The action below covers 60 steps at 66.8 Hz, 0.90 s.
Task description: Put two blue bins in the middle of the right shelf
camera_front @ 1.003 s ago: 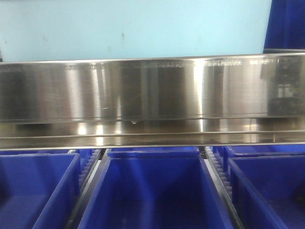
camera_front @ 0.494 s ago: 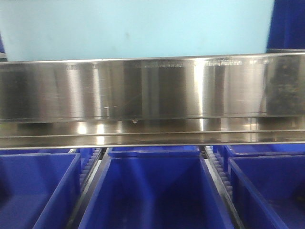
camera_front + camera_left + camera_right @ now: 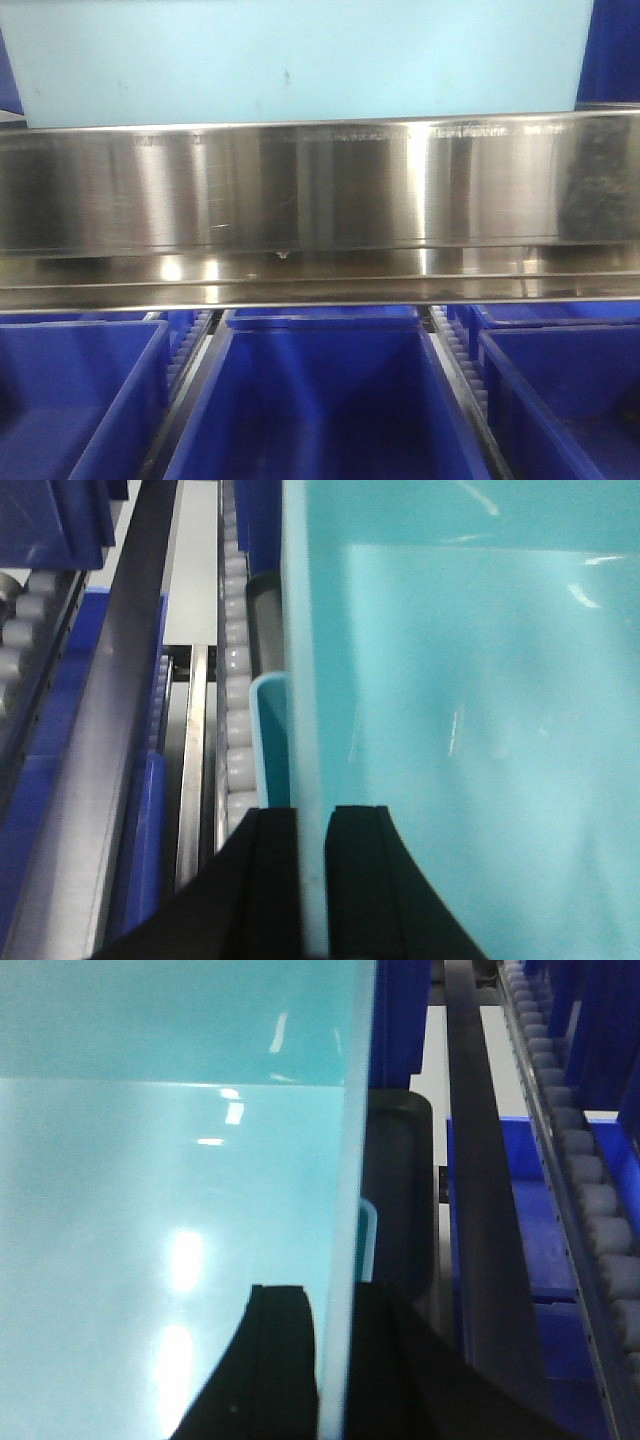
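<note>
Both black grippers, left gripper (image 3: 312,825) and right gripper (image 3: 335,1305), clamp thin walls of the glossy, smooth turquoise plastic bin (image 3: 470,730) rising toward 12 o'clock.

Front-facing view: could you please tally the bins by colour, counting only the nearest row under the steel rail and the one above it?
Nearest-row dark blue bins under the steel rail: 3
Light turquoise bin above the rail: 1
Total: 4
</note>
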Each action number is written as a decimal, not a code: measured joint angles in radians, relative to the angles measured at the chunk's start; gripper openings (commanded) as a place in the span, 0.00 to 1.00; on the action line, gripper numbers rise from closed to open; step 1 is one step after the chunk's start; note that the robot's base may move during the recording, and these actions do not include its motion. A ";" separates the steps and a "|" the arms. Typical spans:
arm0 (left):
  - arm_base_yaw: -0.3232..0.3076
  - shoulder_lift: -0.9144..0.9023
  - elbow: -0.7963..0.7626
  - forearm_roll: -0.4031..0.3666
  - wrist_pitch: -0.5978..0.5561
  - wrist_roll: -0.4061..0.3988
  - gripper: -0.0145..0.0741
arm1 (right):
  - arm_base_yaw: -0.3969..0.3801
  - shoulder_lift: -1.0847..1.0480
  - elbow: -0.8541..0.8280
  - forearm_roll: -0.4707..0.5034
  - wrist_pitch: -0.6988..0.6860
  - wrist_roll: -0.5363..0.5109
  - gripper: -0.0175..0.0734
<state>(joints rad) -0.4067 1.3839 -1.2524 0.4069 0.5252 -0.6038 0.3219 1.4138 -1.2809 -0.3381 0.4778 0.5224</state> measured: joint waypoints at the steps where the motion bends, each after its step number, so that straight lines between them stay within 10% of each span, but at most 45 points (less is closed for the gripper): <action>1: 0.000 0.000 0.005 0.000 -0.002 -0.002 0.04 | 0.000 0.000 0.004 0.000 -0.002 0.000 0.02; 20: 0.004 0.000 0.016 0.000 -0.013 -0.004 0.08 | -0.001 0.000 0.010 -0.002 -0.022 0.000 0.03; 40: 0.004 -0.001 0.016 0.002 -0.018 -0.002 0.54 | 0.002 0.000 0.003 -0.002 -0.002 0.000 0.59; 60: 0.004 0.004 -0.135 -0.014 0.240 -0.002 0.53 | 0.002 0.000 -0.186 0.035 0.292 -0.002 0.59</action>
<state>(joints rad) -0.4025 1.3880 -1.3875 0.3925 0.7649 -0.6061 0.3235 1.4138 -1.4666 -0.3027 0.7698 0.5209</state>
